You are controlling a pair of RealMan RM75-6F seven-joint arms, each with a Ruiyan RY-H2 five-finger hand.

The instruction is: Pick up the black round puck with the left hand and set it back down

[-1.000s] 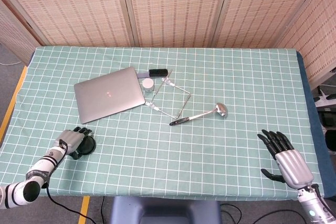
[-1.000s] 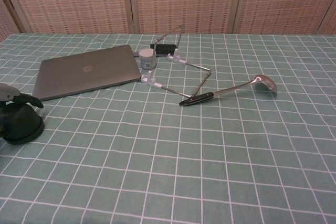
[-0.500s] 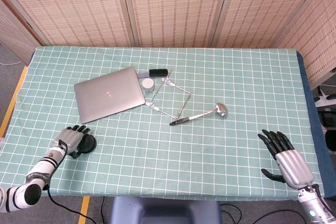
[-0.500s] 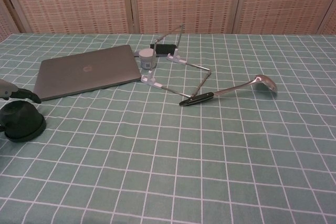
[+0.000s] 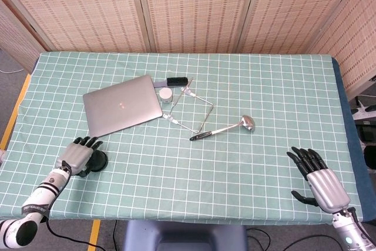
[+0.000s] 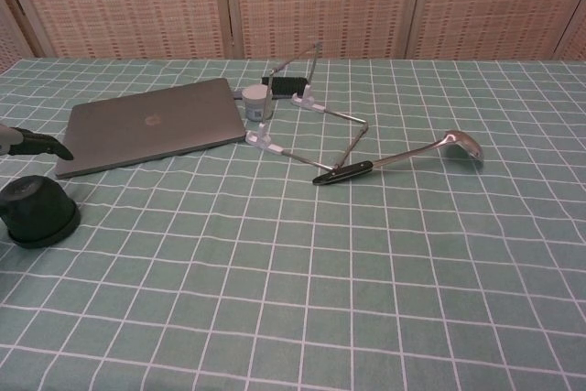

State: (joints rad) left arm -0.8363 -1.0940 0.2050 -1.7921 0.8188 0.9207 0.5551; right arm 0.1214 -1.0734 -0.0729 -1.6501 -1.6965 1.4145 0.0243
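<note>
The black round puck (image 5: 98,160) stands on the green checked cloth near the front left edge, and the chest view shows it as a low dome (image 6: 37,212) sitting alone. My left hand (image 5: 78,155) hovers just left of and above it with fingers apart and nothing in them. In the chest view only its dark fingertips (image 6: 37,145) reach in from the left edge, well above the puck. My right hand (image 5: 320,180) hovers open at the front right with fingers spread, far from everything.
A closed grey laptop (image 5: 122,105) lies behind the puck. Right of it are a small white jar (image 5: 167,95), a black hairbrush (image 5: 177,80), a thin metal frame (image 5: 202,110) and a ladle (image 5: 226,127).
My left hand rose a little above the puck. The puck stays on the cloth. The right hand barely moved.
</note>
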